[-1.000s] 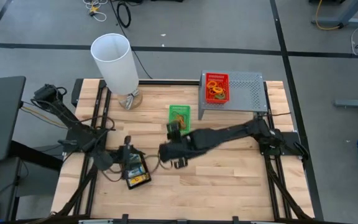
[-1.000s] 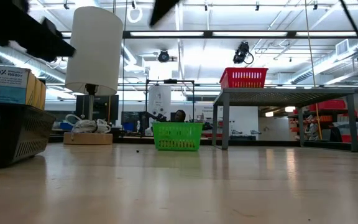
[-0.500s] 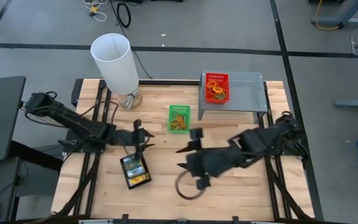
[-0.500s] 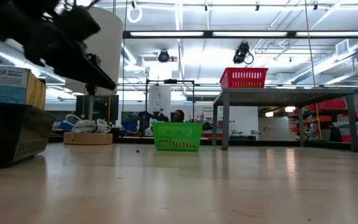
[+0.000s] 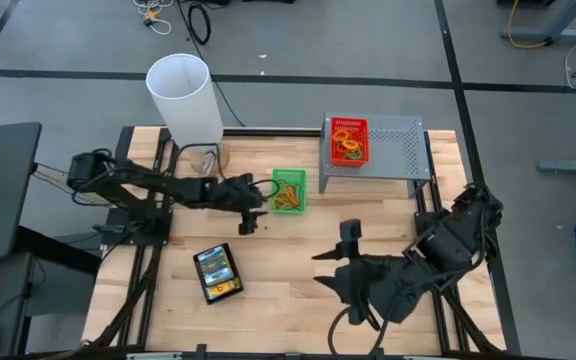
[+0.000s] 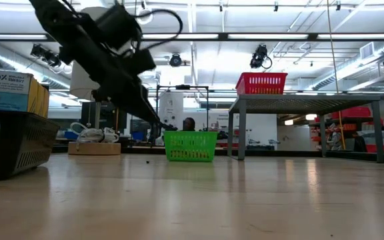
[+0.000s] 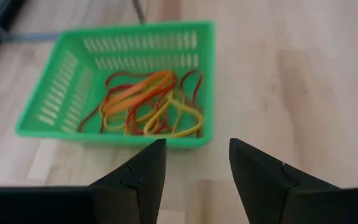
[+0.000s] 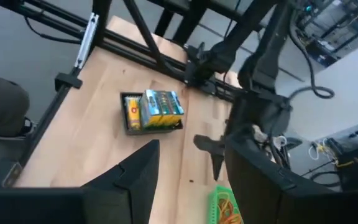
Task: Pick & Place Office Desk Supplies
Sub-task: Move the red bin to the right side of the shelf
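A green tray (image 5: pixel 288 190) holding orange, red and yellow loop bands (image 7: pixel 148 102) rests on the table's middle. My left gripper (image 5: pixel 260 205) hangs open just left of the tray, slanting down toward it with nothing between its fingers; the left wrist view shows the left gripper (image 7: pixel 196 149) short of the tray's near wall (image 7: pixel 114 135). A black tray (image 5: pixel 216 273) with yellow-green crayon boxes (image 8: pixel 160 107) sits near the front left. A red tray (image 5: pixel 348 140) with bands stands on the grey riser (image 5: pixel 393 145). My right gripper (image 5: pixel 336 245) is open and empty, raised high over the front right.
A tall white cylinder (image 5: pixel 186 98) stands at the far left corner. The riser takes up the far right. Bare wood lies between the black tray and my right arm. In the low view the black tray (image 6: pixel 12 143) fills the left edge.
My left gripper has swung from above the black tray toward the table's far and right side, ending beside the green tray, and has turned as it went. My right gripper has pulled away from the table's middle toward the near right and risen. Both have stayed open.
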Controlling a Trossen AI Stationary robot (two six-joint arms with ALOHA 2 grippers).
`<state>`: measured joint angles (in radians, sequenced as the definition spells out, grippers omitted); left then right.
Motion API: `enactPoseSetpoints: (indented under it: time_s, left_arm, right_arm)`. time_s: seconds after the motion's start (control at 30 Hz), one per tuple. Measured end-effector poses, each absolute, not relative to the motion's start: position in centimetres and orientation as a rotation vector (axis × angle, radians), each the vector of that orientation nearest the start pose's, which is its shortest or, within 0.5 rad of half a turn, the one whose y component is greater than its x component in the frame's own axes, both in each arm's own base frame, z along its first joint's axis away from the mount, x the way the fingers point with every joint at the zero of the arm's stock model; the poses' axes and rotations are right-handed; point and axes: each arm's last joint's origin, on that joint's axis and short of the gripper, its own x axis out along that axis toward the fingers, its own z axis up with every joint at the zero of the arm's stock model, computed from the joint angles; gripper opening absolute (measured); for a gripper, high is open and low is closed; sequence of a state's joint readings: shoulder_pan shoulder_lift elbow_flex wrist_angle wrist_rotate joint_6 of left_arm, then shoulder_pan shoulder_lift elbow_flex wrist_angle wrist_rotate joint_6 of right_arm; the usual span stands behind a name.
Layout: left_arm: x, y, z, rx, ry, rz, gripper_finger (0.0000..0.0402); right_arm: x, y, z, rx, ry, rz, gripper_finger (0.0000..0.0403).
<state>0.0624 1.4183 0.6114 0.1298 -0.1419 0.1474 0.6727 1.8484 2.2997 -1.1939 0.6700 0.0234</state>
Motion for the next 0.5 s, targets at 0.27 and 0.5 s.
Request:
enactPoseSetpoints:
  time_s: [0.27,0.5]
  left_arm:
    - [27.5,2.8,15.7,0.114,0.716,0.056,0.0181]
    - [27.5,2.7,16.1,0.112,0.687,0.029,0.0181]
  right_arm:
    - [33.2,22.3,42.5,-0.287,0.473,0.45,0.019]
    - [38.4,20.9,34.8,-0.186,0.225,0.645,0.019]
